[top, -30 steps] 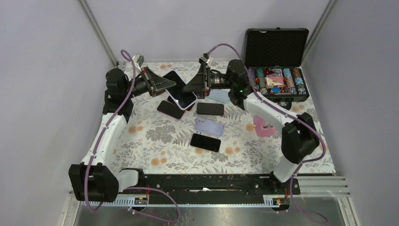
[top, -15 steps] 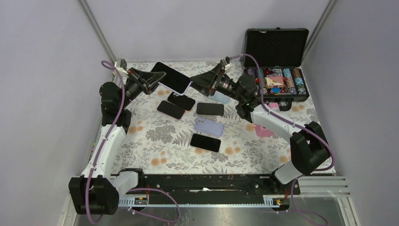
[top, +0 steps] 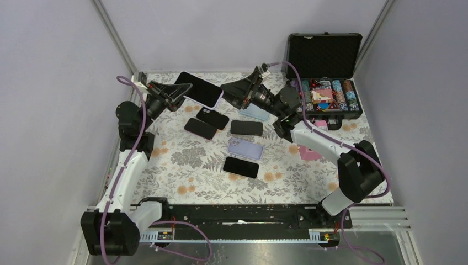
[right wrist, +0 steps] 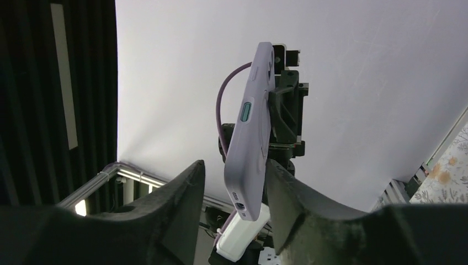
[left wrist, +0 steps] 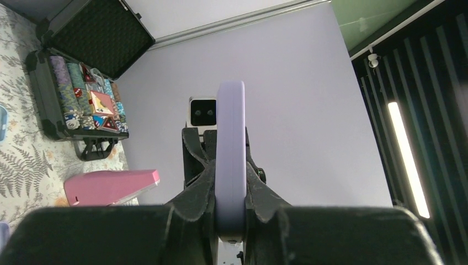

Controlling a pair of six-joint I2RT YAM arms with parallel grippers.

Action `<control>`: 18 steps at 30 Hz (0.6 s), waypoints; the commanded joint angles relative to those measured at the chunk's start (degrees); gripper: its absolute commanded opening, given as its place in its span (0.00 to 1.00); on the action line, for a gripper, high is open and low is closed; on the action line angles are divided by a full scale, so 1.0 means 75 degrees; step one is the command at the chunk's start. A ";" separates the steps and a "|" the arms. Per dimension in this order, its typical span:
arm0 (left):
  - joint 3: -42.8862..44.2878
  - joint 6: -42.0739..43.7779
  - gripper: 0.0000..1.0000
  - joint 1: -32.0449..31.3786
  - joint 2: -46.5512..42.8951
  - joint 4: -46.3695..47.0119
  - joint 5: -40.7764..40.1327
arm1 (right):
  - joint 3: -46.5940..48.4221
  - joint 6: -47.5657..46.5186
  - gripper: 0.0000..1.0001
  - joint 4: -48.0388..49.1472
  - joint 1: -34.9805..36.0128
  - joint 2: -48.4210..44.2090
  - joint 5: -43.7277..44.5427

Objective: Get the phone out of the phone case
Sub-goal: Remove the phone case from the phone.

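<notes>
Our left fingers (left wrist: 198,193) clamp one end of the cased phone (top: 200,89), held in the air. Our right fingers (right wrist: 182,210) stand apart astride its free end, not yet gripping. If they close off-centre on the case (right wrist: 251,127), we may twist it loose and drop it onto the surface (top: 182,171).

From the top camera I count seven phone-sized slabs: one cased phone (top: 201,90) up in the air and six lying flat on the one table (top: 182,185). Of those six, I make it four dark phones (top: 240,167), one lilac phone (top: 245,148) and one pale blue phone (top: 255,112). One pink object (top: 309,150), one open black case (top: 323,55) — its chips too small for me to count. Two arms, two grippers — left gripper (top: 182,91), right gripper (top: 226,92).
</notes>
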 commanded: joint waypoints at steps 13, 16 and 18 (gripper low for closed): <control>-0.0024 -0.1642 0.00 -0.0148 -0.0127 0.1494 -0.0471 | 0.0800 0.1464 0.05 0.1575 0.0256 0.0602 0.0156; -0.0207 -0.2532 0.00 -0.0373 0.0131 0.2477 -0.0589 | 0.0990 0.2054 0.00 0.2030 0.0350 0.0845 0.0276; -0.0348 -0.3006 0.00 -0.0494 0.0311 0.3172 -0.0706 | 0.1018 0.2223 0.00 0.2018 0.0401 0.0867 0.0356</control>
